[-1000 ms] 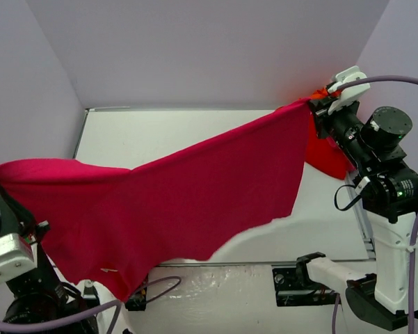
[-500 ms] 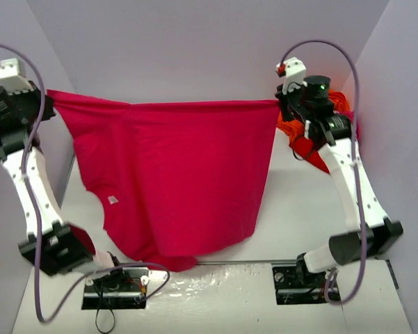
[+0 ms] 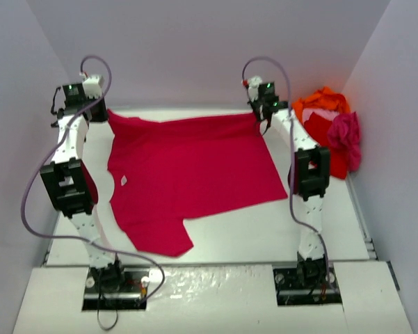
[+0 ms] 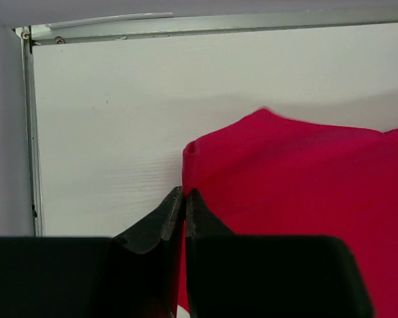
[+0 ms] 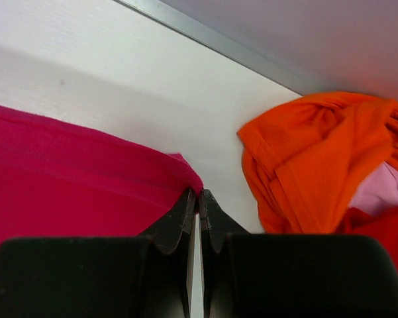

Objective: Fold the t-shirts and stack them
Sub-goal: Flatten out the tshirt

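A crimson t-shirt (image 3: 195, 167) lies spread across the white table (image 3: 264, 229), one sleeve pointing toward the near edge. My left gripper (image 3: 101, 111) is shut on its far left corner; in the left wrist view the gripper (image 4: 184, 193) pinches the cloth's edge (image 4: 298, 179). My right gripper (image 3: 259, 115) is shut on the far right corner, seen in the right wrist view as the gripper (image 5: 197, 193) clamping a tip of the crimson cloth (image 5: 66, 165). More t-shirts sit piled at the back right: orange (image 3: 320, 102), red (image 3: 328, 149) and magenta (image 3: 345, 136).
The pile lies just right of my right gripper, with orange cloth (image 5: 304, 152) and a pale pink patch (image 5: 381, 189) close by. A metal rail (image 4: 185, 25) edges the table's far side under the back wall. Side walls close in on both sides.
The shirt hung stretched in the air between the raised arms; both arms have since reached to the table's far side and lowered it, so it now lies flat.
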Tool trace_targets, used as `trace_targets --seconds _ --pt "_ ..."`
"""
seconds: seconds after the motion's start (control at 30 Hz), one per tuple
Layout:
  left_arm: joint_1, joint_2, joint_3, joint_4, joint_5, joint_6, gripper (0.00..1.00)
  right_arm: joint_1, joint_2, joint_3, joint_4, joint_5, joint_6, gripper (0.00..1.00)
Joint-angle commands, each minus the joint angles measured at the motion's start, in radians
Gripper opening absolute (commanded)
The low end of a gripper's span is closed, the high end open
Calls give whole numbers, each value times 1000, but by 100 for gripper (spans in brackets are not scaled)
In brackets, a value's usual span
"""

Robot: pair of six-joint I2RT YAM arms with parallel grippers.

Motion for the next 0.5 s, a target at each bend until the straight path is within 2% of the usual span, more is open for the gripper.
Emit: trace_targets --seconds 0.0,0.27,0.47 --pt "-30 9 131 -21 -79 74 0 -9 82 124 41 64 -26 0" --pt "-77 83 201 -68 -138 116 0 -5 137 164 41 61 -37 0" --pt "-85 78 235 -97 -153 129 0 -5 148 196 42 70 -58 0"
